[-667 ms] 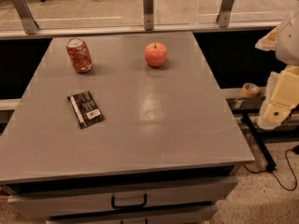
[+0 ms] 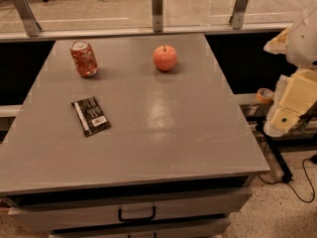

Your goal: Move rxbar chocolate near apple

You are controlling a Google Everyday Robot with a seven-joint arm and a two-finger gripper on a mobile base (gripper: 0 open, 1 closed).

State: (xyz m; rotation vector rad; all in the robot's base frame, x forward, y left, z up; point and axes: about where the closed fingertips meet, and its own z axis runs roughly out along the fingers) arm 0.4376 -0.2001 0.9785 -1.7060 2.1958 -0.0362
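The rxbar chocolate [image 2: 90, 115], a flat black wrapper with pale lettering and a small white label, lies on the left part of the grey table [image 2: 163, 133]. The apple [image 2: 165, 58], round and red-orange with a short stem, sits at the back middle of the table. My gripper [image 2: 289, 108] is at the right edge of the view, beyond the table's right side and off the table, far from both the bar and the apple. It holds nothing that I can see.
A red soda can [image 2: 84, 59] stands upright at the back left, behind the bar. A glass rail with metal posts [image 2: 157, 9] runs along the table's far edge. Drawers with a handle [image 2: 136, 215] are below the front edge. Cables lie on the floor at the right.
The arm at the right has shifted slightly. The bar, apple and can have not moved.
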